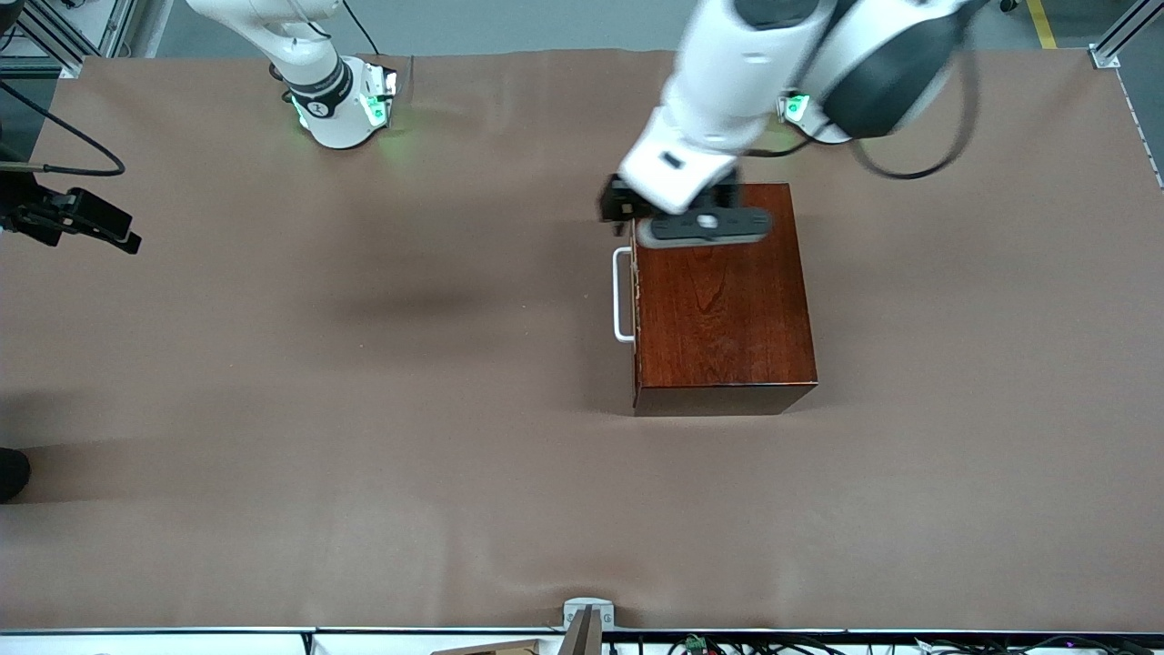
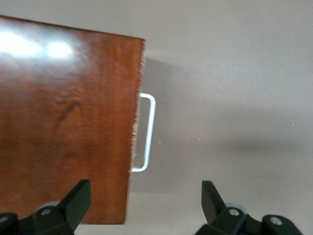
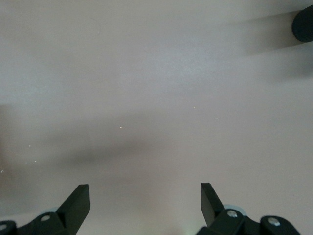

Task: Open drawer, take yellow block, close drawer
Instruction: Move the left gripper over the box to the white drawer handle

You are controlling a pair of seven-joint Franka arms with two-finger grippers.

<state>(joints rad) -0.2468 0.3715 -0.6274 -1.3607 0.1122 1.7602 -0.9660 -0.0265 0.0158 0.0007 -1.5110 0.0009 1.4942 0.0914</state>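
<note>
At nine o'clock in the front view, we are watching the right gripper waiting over bare brown table, claw spread and empty. Near the centre, the left gripper, fingers likewise spread, is hovering over the glossy reddish-brown box. The drawer's white U-shaped handle is sticking out; straddling its slim bar squarely looks wisest. The yellow block is showing nowhere.

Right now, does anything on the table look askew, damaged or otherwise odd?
Only the box's chipped top edge by the handle stands out. The wooden box sits flat, its drawer shut with the handle intact. The left gripper hangs open over the box's handle-side edge; the right gripper waits open over bare table.
</note>
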